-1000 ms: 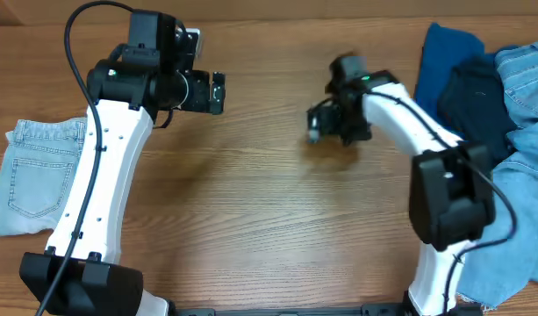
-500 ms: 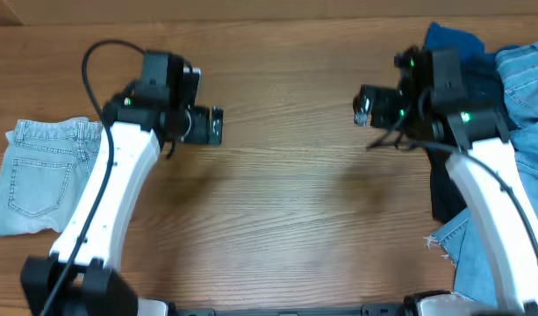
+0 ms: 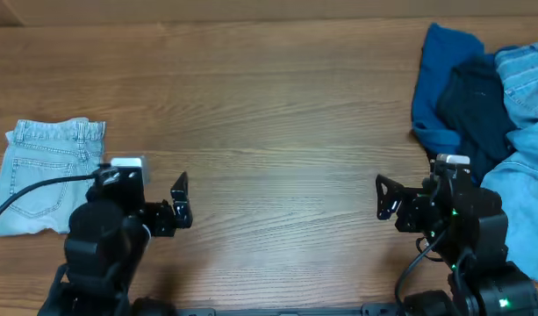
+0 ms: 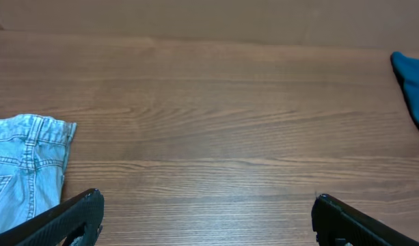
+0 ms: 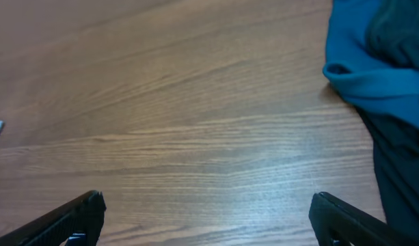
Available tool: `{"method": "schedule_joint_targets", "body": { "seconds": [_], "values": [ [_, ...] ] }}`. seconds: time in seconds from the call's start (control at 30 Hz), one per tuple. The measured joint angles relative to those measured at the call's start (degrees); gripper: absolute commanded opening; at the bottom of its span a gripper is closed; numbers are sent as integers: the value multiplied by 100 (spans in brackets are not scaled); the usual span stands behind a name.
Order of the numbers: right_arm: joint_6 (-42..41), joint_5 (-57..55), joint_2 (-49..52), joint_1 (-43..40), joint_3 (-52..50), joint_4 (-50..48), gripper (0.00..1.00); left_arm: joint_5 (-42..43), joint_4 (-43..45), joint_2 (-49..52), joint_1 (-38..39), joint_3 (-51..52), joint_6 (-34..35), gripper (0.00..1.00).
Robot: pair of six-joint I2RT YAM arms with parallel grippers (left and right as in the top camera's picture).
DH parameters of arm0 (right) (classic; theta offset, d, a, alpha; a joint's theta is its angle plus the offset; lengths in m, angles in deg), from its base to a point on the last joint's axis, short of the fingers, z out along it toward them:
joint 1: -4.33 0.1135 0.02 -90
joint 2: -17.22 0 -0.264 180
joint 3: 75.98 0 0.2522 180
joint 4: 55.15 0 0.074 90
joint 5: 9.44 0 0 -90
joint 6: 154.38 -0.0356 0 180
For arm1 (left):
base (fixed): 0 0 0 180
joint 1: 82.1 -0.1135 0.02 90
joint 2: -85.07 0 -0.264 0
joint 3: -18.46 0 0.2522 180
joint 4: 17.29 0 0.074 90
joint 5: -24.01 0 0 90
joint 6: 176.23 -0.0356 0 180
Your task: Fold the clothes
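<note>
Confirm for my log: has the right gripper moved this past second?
Yes. The right gripper drew back down the overhead view, from level with the royal blue garment to below it.

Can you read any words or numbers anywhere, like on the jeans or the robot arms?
None can be read.
The folded jeans show only stitching.
The clothes pile is plain cloth.
The left arm and right arm show no label large enough to read.
</note>
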Motion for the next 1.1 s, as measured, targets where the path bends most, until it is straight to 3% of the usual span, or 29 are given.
{"method": "schedule_joint_targets", "body": {
  "seconds": [0.53, 0.77, 0.93, 1.0, 1.1],
  "values": [
    [0, -17, -74, 2, -46, 98, 100, -44, -4, 2, 0, 48, 20, 100],
    [-2, -20, -1580, -7, -120, 164, 100, -44, -7, 2, 0, 48, 20, 100],
    [127, -310, -3180, -205, -234, 966, 100, -44, -7, 2, 2, 63, 20, 100],
    [162, -409, -3442, -243, -444, 715, 100, -44, -9, 2, 0, 63, 20, 100],
    [358, -516, -3429, -271, -1473, -717, 100, -46, -7, 2, 0, 70, 20, 100]
  ]
}}
